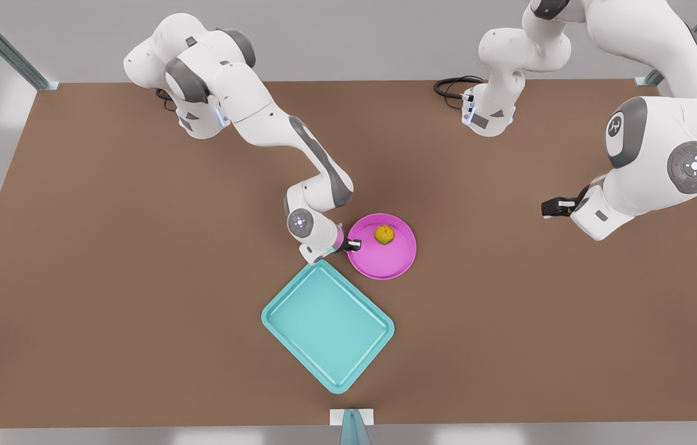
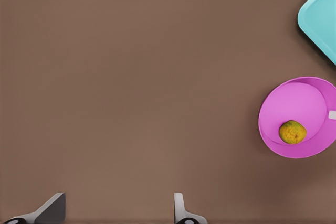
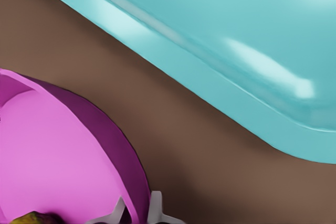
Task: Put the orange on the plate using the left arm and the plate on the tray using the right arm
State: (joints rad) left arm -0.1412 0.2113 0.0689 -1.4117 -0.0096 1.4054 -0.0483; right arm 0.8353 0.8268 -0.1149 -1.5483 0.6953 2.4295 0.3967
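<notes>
Jaws of the right gripper (image 1: pixel 353 246) pinch the rim of the round magenta plate (image 1: pixel 393 259), which holds the small bumpy orange (image 1: pixel 384 234) just beyond the turquoise rectangular tray (image 1: pixel 328 324); the left gripper (image 1: pixel 547 208) waits open, far right

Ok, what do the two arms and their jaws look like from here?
The left arm and right arm match: white rounded shells, grey bands at the joints, round grey caps with light markings. The left gripper and right gripper are black, with pale grey jaws. Black cables lie by each base.
</notes>
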